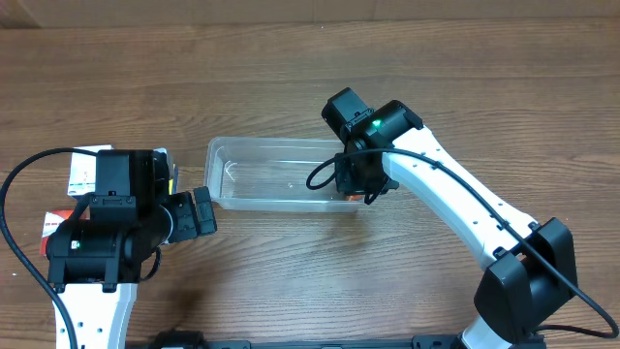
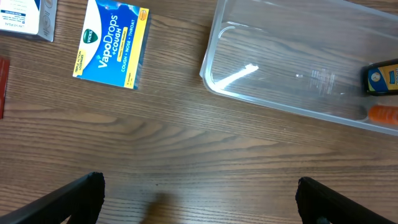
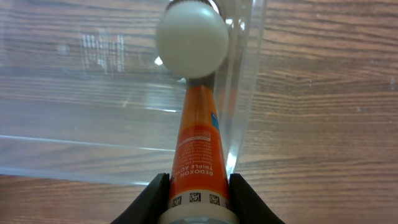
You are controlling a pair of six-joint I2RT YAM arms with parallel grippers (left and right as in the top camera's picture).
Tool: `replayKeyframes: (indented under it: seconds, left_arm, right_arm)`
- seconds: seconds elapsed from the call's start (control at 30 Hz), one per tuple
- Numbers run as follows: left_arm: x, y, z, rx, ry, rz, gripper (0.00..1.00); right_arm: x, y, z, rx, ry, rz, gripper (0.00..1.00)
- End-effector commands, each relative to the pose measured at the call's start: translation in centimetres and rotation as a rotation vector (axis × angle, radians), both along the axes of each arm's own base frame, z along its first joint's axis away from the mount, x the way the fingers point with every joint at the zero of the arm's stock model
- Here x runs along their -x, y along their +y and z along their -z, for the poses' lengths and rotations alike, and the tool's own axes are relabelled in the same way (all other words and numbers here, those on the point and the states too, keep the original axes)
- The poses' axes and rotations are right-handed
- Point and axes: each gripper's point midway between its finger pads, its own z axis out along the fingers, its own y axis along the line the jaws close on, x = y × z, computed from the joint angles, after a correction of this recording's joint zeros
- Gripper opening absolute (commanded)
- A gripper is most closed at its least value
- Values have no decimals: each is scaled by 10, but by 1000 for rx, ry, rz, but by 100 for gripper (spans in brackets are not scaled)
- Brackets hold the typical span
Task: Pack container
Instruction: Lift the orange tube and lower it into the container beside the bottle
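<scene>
The clear plastic container (image 1: 276,173) lies in the middle of the table and also shows in the left wrist view (image 2: 298,62). My right gripper (image 1: 363,189) is at the container's right end, shut on an orange Redoxon tube (image 3: 199,137). The tube points down into the container, and a bit of it shows in the left wrist view (image 2: 384,113). My left gripper (image 2: 199,193) (image 1: 203,211) is open and empty above bare table, just left of the container.
A blue VapoDrops box (image 2: 112,43) lies left of the container. A white box (image 1: 87,170) and a red pack (image 1: 53,223) lie further left, partly under the left arm. A dark blue and yellow item (image 2: 382,78) shows at the container's right end.
</scene>
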Motion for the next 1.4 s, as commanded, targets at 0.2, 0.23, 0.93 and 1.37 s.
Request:
replayKeyframes:
  seconds: [0.2, 0.23, 0.93, 1.37]
  left_arm:
    - [-4, 1, -7, 12, -22, -12, 100]
    - [-4, 1, -7, 12, -22, -12, 100]
    - [-4, 1, -7, 12, -22, -12, 100]
    - [-4, 1, -7, 13, -23, -12, 100]
  right_arm:
    - [1, -2, -3, 6, -8, 7, 36]
    - [1, -2, -3, 6, -8, 7, 36]
    - [3, -1, -3, -1, 1, 7, 61]
    - [-22, -6, -21, 73, -134, -50, 71]
